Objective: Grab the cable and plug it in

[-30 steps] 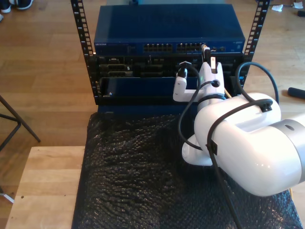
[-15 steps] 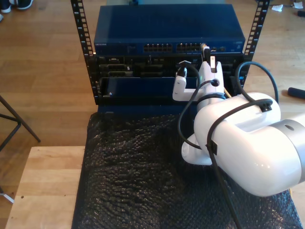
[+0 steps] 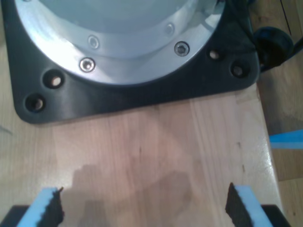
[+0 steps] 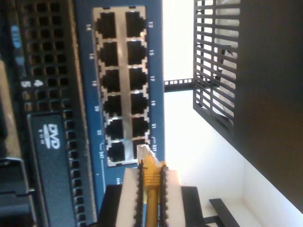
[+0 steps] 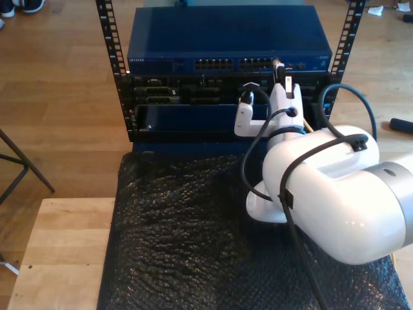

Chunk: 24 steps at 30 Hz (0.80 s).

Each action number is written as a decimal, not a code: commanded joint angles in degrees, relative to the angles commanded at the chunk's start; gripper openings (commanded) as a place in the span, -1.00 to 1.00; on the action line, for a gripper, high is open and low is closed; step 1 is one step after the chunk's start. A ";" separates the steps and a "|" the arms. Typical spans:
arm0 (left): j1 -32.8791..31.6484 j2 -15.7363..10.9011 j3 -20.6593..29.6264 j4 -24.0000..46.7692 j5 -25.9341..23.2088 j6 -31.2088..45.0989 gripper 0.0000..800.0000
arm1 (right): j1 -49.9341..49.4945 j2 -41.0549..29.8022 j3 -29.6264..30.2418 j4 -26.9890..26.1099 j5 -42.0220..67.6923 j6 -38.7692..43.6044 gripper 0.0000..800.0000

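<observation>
My second gripper (image 4: 150, 182) is shut on the yellow cable (image 4: 151, 198), which runs between its pale pads (image 4: 130, 194). The cable's clear plug (image 4: 143, 152) sticks out just in front of the lowest ports of the blue switch (image 4: 156, 71), close to a port opening but outside it. In the exterior view this gripper (image 5: 280, 70) reaches up to the switch's port row (image 5: 258, 64) on the white arm (image 5: 322, 187). My first gripper (image 3: 144, 208) is open over a wooden tabletop (image 3: 156, 146), its blue-backed fingertips (image 3: 47, 208) wide apart and holding nothing.
A black base plate (image 3: 142, 94) with a silver flange lies ahead of my first gripper. Black bubble wrap (image 5: 193, 239) covers the table before the rack (image 5: 110, 39). Thick black arm cables (image 5: 255, 148) loop beside the wrist. A DVD drive (image 4: 49, 142) sits beside the ports.
The second arm has edged very slightly toward the switch, with the cable still held. Nothing else has moved.
</observation>
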<state>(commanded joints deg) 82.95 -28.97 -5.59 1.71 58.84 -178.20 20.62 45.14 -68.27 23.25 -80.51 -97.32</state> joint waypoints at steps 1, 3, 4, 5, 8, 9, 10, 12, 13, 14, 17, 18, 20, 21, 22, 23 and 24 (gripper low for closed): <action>0.00 0.00 0.00 0.00 0.00 0.00 1.00 | 0.00 0.00 0.00 0.00 0.09 0.00 -1.00; 0.00 0.00 0.00 0.00 0.00 0.00 1.00 | 0.00 0.00 0.00 0.00 0.09 0.00 -1.00; 0.00 0.00 0.00 0.00 0.00 0.00 1.00 | 0.00 0.00 0.00 -0.18 0.09 0.00 -1.00; 0.00 0.00 0.00 0.00 0.00 0.00 1.00 | 0.00 0.00 0.00 -0.18 0.09 0.00 -1.00; 0.00 0.00 0.00 0.00 0.00 0.00 1.00 | 0.00 0.35 0.00 -0.18 0.09 0.00 -1.00; 0.00 0.00 0.00 0.00 0.00 0.00 1.00 | 0.00 0.35 0.00 -0.18 0.09 0.00 -1.00; 0.00 0.00 0.00 0.00 0.00 0.00 1.00 | 0.00 0.35 0.00 -0.18 0.09 0.00 -1.00; 0.00 0.00 0.00 0.00 0.00 0.00 1.00 | 0.00 0.35 0.00 -0.18 0.18 0.00 -1.00; 0.00 0.00 0.00 0.09 0.00 0.00 1.00 | 0.00 0.35 0.00 -0.18 0.18 0.00 -1.00; 0.00 0.00 0.00 0.00 0.00 0.00 1.00 | 0.00 0.35 0.00 -0.18 0.26 0.00 -1.00; 0.00 0.00 0.00 0.00 0.00 0.00 1.00 | 0.00 0.35 -0.09 -0.18 0.26 0.00 -1.00; 0.00 0.00 0.00 0.00 0.00 0.00 1.00 | 0.09 0.35 -0.09 -0.09 0.26 0.00 -1.00; 0.00 0.00 0.00 0.00 0.00 0.00 1.00 | 0.09 0.35 -0.18 -0.18 0.26 0.09 -1.00; 0.00 0.00 0.00 0.00 0.00 0.00 1.00 | 0.09 0.35 -0.18 -0.18 0.26 0.00 -1.00; 0.00 0.00 0.00 0.00 0.00 0.00 1.00 | 0.09 0.35 -0.26 -0.18 0.35 0.00 -1.00; 0.00 0.00 0.00 0.00 0.00 0.00 1.00 | 0.09 0.35 -0.35 -0.26 0.53 0.00 -1.00; 0.00 0.00 0.00 0.00 0.00 0.00 1.00 | 0.09 0.35 -0.44 -0.35 0.53 0.00 -1.00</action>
<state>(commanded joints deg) 82.95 -28.97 -5.59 1.71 58.84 -178.20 20.70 45.49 -68.71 22.90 -79.98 -97.32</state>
